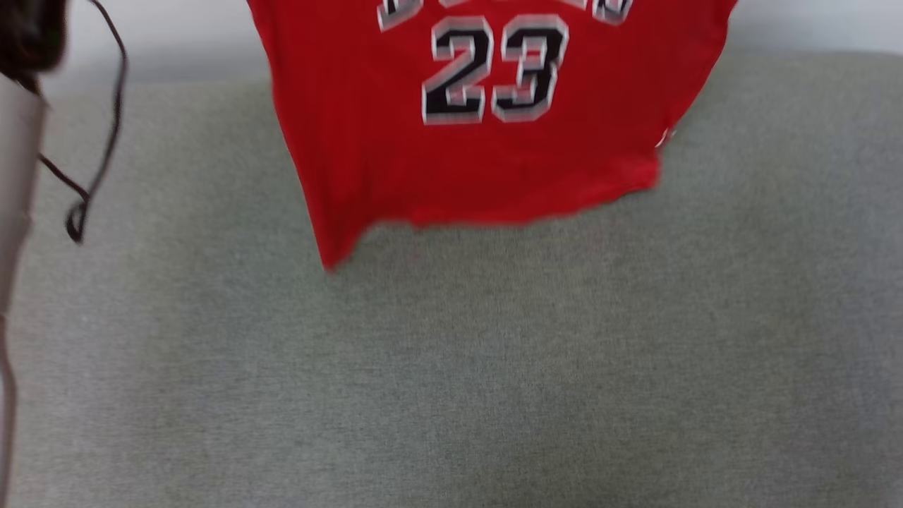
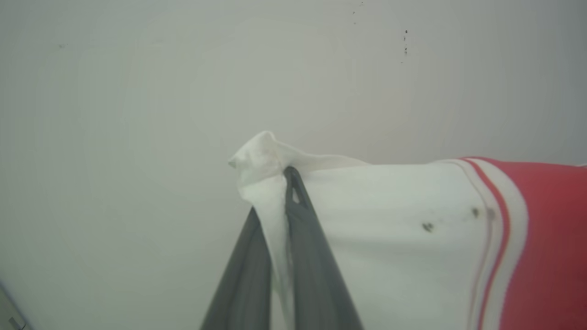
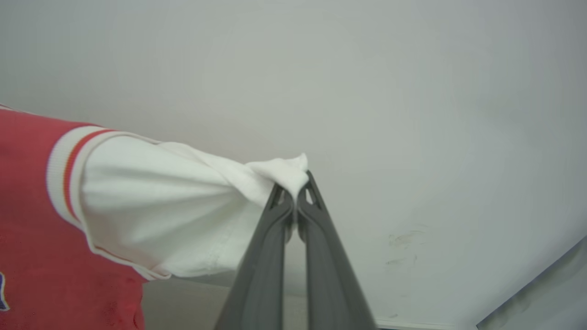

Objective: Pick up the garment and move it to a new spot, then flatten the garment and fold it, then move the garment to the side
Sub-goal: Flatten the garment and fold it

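The garment, a red jersey with a black white-outlined "23", hangs in the air over the grey surface, its lower hem free and slightly curled at the left corner. In the left wrist view my left gripper is shut on the bunched end of a white sleeve, beside the red-and-white striped trim. In the right wrist view my right gripper is shut on the tip of the other white sleeve, which stretches left to the red body.
A pale forearm with a dark looping cable runs along the left edge of the head view. A pale wall stands behind the raised garment. The grey fabric surface spreads wide below the hem.
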Available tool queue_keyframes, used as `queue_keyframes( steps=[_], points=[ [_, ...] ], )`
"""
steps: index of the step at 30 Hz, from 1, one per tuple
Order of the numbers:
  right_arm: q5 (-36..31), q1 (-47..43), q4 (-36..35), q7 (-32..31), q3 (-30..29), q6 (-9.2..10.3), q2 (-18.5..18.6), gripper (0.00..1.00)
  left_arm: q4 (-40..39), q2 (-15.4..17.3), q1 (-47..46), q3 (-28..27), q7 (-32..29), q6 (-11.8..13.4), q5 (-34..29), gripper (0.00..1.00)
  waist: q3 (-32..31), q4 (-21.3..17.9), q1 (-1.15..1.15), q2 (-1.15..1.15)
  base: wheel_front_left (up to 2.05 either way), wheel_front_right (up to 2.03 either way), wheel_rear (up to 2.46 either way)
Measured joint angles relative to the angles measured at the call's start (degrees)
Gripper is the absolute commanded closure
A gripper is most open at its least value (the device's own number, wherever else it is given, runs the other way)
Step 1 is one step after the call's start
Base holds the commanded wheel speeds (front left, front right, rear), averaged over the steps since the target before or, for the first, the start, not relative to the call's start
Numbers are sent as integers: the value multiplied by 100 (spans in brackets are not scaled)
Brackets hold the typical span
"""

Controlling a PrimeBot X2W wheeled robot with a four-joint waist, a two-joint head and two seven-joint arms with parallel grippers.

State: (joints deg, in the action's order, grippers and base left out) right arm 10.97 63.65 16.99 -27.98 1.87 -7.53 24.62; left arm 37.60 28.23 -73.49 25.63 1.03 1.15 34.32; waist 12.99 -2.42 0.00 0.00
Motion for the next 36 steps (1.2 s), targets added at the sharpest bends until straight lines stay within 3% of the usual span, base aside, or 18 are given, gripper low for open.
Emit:
queue_keyframes(
  steps=[12,19,27,36],
  points=[
    [-643,2117,829,1494,125,0,-253,100,113,427,-1821,-375,499,-12,-143,100,1572,-201,1,0,0,0,0],
    [-570,2761,1402,2067,481,0,-380,100,357,368,-2159,-398,734,-68,-158,100,2375,-268,1,0,0,0,0],
    [-240,2873,2246,2548,903,0,-492,100,879,244,-2108,-442,1099,-342,14,100,2849,-225,1,0,0,0,0],
    [386,1957,2642,2984,1302,0,-416,100,1087,171,-1081,-743,1379,-675,402,100,2491,-155,0,0,0,0,0]
  ],
)
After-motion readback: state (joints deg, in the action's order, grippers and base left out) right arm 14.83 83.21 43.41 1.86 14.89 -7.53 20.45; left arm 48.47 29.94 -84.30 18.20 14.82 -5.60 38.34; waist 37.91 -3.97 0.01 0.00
